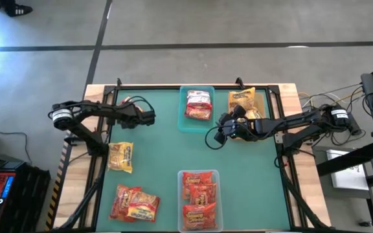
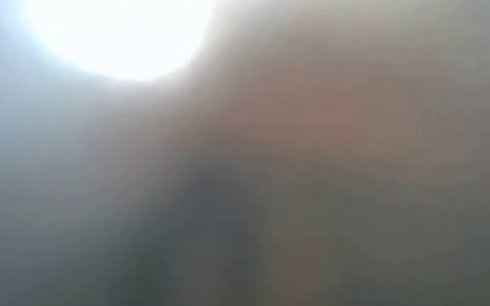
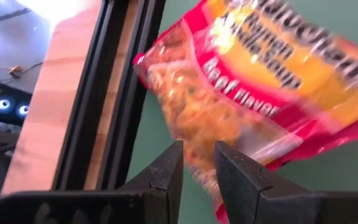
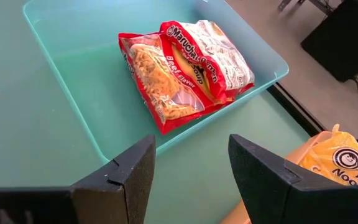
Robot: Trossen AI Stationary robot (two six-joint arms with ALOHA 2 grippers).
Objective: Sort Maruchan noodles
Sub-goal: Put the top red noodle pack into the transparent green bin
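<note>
My left gripper [image 1: 135, 107] is at the far left of the green mat, part open above a red beef-flavor noodle packet [image 3: 272, 74], which shows in the high view as a red-and-white scrap [image 1: 129, 101]. My right gripper [image 1: 214, 137] hangs open, with nothing between its fingers, beside the teal bin [image 1: 181, 123]. Two red packets [image 4: 179, 68] lie in that bin. A yellow packet [image 1: 120, 156] and red packets [image 1: 135, 204] lie flat on the mat at the left. Another yellow packet [image 1: 243, 103] lies at the far right. The low view shows only blur. My left gripper is above the red packet's near end, at its clear crinkly part [image 3: 199, 163], with nothing between its two fingers. The fingers slant downward. The packet stretches out past the fingertips, tilted, near the black rail [image 3: 98, 112]. I cannot tell whether it touches the mat.
A clear bin [image 1: 181, 194] with several red-orange packets stands at the mat's near edge. Black frame rails [image 1: 173, 85] run around the mat, with wooden table edge beyond them. Bare green mat lies between the two arms.
</note>
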